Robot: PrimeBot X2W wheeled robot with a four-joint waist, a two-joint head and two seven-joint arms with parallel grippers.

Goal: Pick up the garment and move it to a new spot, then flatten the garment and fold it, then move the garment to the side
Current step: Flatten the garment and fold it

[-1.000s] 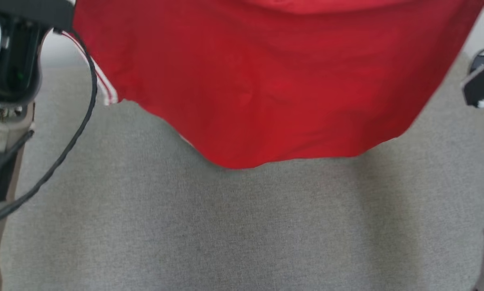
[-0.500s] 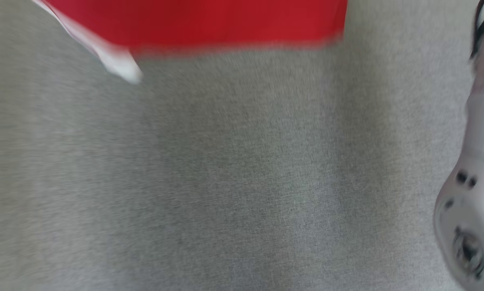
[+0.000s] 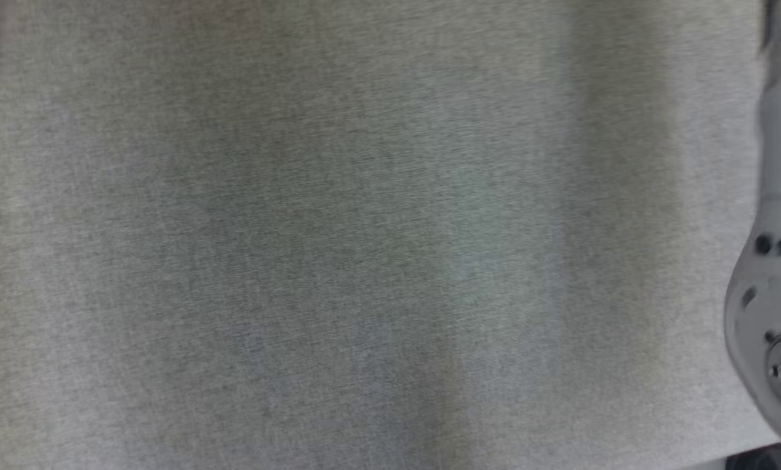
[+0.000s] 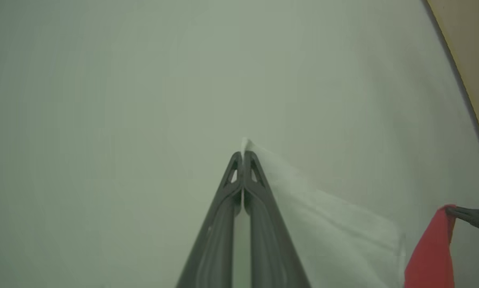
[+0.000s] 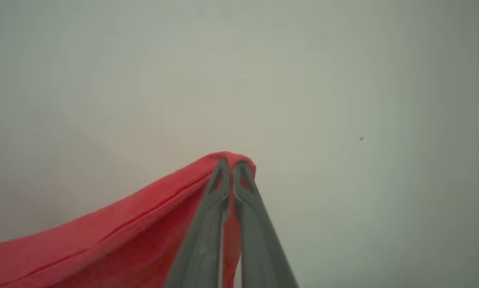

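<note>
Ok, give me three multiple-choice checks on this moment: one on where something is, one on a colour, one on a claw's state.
1. In the head view, where is the pale arm?
A) left edge
B) right edge
C) top middle

2. What colour is the part of the garment pinched by the right claw?
A) red
B) blue
C) green

3. How is the left claw?
A) wide open
B) shut on nothing
C) shut on a white part of the garment

Answers:
1 B: it runs down the right edge, beside the grey surface.
2 A: red cloth wraps its tips in the right wrist view.
3 C: its fingers meet with white cloth caught between them.
</note>
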